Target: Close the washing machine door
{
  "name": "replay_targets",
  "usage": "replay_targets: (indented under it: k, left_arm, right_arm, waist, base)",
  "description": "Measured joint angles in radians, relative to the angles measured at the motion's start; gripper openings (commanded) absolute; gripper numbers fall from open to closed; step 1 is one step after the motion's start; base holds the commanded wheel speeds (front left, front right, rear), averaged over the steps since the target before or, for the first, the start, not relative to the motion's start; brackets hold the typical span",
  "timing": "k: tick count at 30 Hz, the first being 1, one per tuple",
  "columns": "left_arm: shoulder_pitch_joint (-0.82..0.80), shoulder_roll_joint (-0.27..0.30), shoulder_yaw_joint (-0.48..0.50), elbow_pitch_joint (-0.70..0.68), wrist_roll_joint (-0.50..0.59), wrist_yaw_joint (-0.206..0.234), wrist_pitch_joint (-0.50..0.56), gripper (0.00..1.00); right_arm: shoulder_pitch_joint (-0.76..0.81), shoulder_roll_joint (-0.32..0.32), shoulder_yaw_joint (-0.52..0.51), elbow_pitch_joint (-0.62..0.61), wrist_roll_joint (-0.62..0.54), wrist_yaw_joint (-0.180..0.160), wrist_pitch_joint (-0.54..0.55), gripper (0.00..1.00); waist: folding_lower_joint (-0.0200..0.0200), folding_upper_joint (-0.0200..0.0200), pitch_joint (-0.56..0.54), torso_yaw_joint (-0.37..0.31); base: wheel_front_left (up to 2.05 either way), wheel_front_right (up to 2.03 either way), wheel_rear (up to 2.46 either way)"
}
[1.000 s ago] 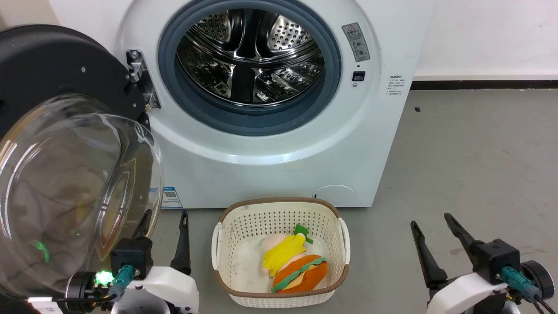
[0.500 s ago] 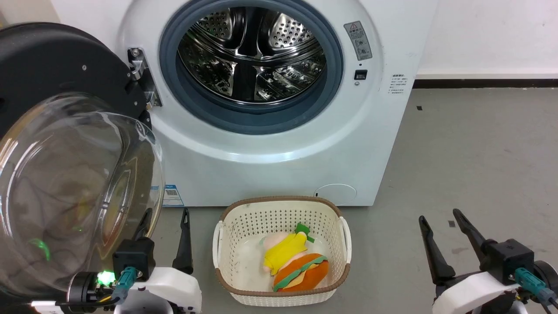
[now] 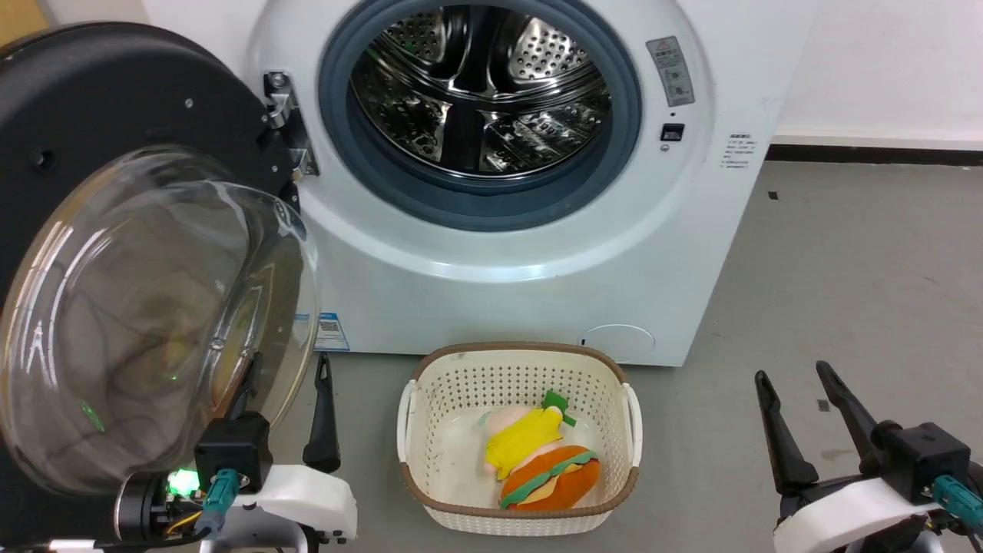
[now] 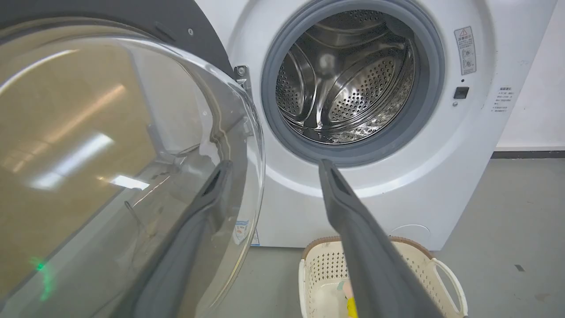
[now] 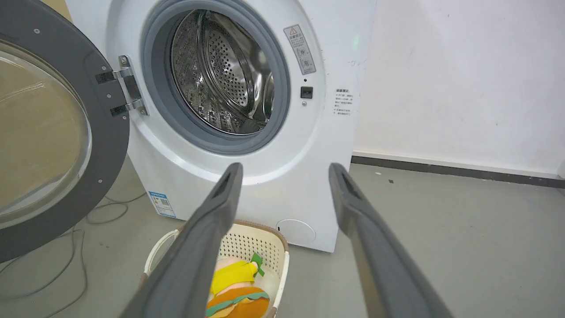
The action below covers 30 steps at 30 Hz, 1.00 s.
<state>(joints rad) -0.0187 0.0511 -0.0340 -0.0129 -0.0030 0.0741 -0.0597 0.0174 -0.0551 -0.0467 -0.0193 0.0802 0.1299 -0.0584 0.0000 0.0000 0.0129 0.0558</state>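
Washing machine point(image 3: 537, 292): white front-loader that stood on a grey floor point(image 3: 845, 269), with its steel drum point(image 3: 484, 92) exposed inside a grey-blue rubber ring point(image 3: 338, 115) and a small blue label point(image 3: 329, 330) low on its front.

Door point(image 3: 115, 100): black disc that hung wide open on a metal hinge point(image 3: 288, 123) at the machine's left, its bulging glass window point(image 3: 153, 322) facing out toward the robot.

Left gripper point(image 3: 288, 361): low beside the door, fingers spread apart and holding nothing. One finger was seen through the glass window and the other was clear of it; contact with the glass could not be told.

Right gripper point(image 3: 791, 372): well to the right over bare floor, fingers likewise spread and empty.

Basket point(image 3: 522, 361): cream and perforated, on the floor just before the machine and between the grippers. It held a stuffed toy point(image 3: 537, 461) in yellow, orange and green.
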Motion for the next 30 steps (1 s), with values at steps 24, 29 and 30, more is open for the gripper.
replay_targets:
  k: [24, 29, 30]
  left_arm:
    - [-0.018, 0.024, 0.038, -0.150, -0.029, 0.050, -0.048, 0.00]
    - [-0.039, 0.025, 0.102, -0.196, -0.052, 0.046, -0.059, 0.00]
    - [-0.047, 0.025, 0.118, -0.206, -0.060, 0.040, -0.062, 0.00]
  right_arm:
    - [0.014, 0.000, -0.040, -0.016, 0.053, 0.000, -0.050, 1.00]
    - [0.014, 0.000, -0.043, -0.018, 0.059, 0.000, -0.061, 1.00]
    - [0.014, 0.000, -0.044, -0.019, 0.062, 0.000, -0.063, 1.00]
  waist:
    - [0.0000, 0.0000, 0.015, 0.176]
    - [0.0000, 0.0000, 0.029, 0.201]
    - [0.0000, 0.0000, 0.031, 0.205]
  base:
    - [0.00, 0.00, 0.00]
    - [0.00, 0.00, 0.00]
    - [0.00, 0.00, 0.00]
